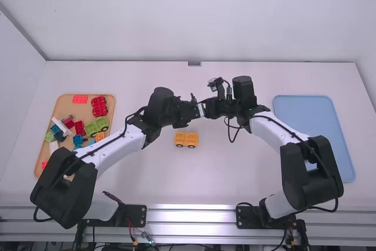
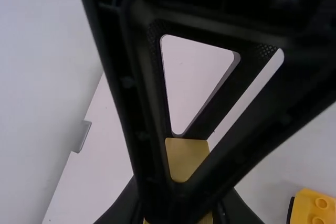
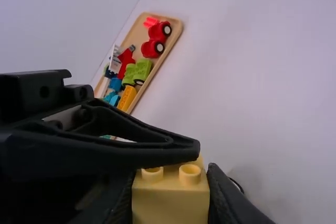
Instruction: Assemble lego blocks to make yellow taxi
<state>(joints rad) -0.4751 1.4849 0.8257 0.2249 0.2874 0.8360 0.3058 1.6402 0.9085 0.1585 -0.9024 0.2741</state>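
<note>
Worktop (image 1: 235, 174) carries a blue tray (image 1: 314, 116) at right and a wooden tray (image 1: 63, 107) of coloured blocks at left. Left gripper (image 1: 197, 110) and right gripper (image 1: 207, 109) meet over the middle. Yellow wheeled base (image 1: 187, 139) stands upright, nearer the arm bases. Yellow block (image 3: 170, 203): held between the fingers of both grippers.

You look to be in a robotics lab: beyond your left tool (image 1: 195, 110) is a white wall (image 1: 176, 16); toward you from it, a metal rail (image 1: 194, 208), arm mounts (image 1: 136, 213) and wires (image 1: 144, 238) edge the worktop (image 1: 235, 174).
</note>
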